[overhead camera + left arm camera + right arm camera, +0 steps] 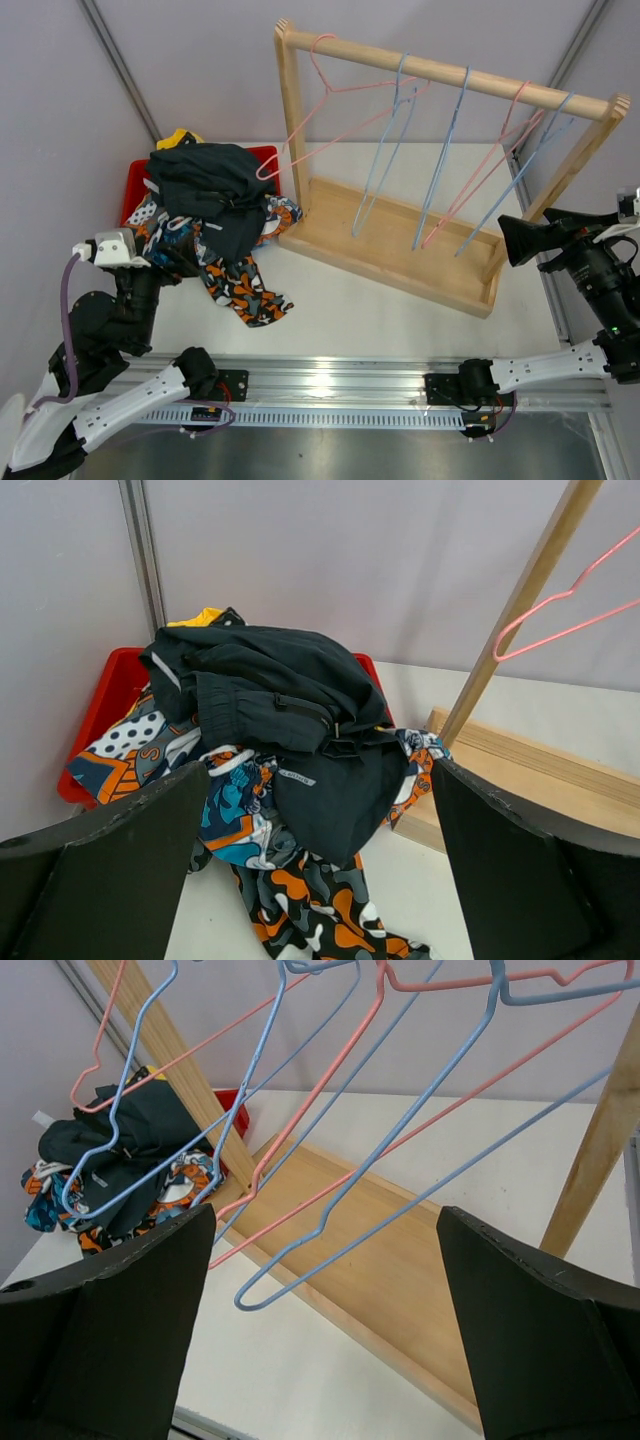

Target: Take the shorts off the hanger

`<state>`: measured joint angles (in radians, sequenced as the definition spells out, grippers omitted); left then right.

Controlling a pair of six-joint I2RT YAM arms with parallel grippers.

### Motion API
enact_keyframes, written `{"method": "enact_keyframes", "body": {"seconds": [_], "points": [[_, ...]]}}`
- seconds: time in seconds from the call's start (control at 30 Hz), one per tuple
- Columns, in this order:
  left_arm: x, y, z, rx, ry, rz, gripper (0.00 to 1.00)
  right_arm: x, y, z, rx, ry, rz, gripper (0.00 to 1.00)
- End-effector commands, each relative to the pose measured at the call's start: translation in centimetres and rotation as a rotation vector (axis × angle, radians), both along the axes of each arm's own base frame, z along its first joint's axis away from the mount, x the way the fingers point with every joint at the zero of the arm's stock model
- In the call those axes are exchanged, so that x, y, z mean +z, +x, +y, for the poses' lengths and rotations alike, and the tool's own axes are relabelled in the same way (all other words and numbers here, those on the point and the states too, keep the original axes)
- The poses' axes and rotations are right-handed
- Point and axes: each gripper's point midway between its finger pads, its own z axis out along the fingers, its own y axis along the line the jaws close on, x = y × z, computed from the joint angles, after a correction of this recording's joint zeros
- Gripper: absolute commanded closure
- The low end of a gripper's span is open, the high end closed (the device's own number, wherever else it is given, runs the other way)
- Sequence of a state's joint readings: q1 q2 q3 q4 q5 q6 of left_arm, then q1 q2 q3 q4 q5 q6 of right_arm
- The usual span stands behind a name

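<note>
The shorts lie heaped on and beside a red bin at the left. The black shorts with a white label lie on top. Patterned orange, blue and black shorts spill onto the table. A bit of the yellow shorts shows at the back. The plain blue shorts are hidden. Several bare pink and blue wire hangers hang on the wooden rack. My left gripper is open and empty, high above the table. My right gripper is open and empty at the rack's right end, facing the hangers.
The rack's wooden base and slanted posts stand mid-table. Grey walls with metal struts close off the back. A metal rail runs along the near edge.
</note>
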<state>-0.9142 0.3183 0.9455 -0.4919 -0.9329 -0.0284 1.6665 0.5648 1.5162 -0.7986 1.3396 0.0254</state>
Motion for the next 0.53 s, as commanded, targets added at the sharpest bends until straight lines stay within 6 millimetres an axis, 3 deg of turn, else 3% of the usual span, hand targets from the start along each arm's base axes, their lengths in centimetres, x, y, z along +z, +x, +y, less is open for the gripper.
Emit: {"method": "enact_keyframes", "body": {"seconds": [0.0, 0.33, 0.5], "points": [[-1.0, 0.1, -0.1, 0.009, 0.014, 0.029, 0.01, -0.5, 0.1, 0.5, -0.031, -0.031, 0.008, 0.01], [-1.5, 0.1, -0.2, -0.001, 0.011, 0.038, 0.01, -1.1, 0.1, -0.7, -0.007, 0.017, 0.010, 0.01], [-1.6, 0.5, -1.2, -0.025, 0.046, 0.057, 0.01, -1.3, -0.2, -0.1, 0.034, 0.003, -0.001, 0.01]]}}
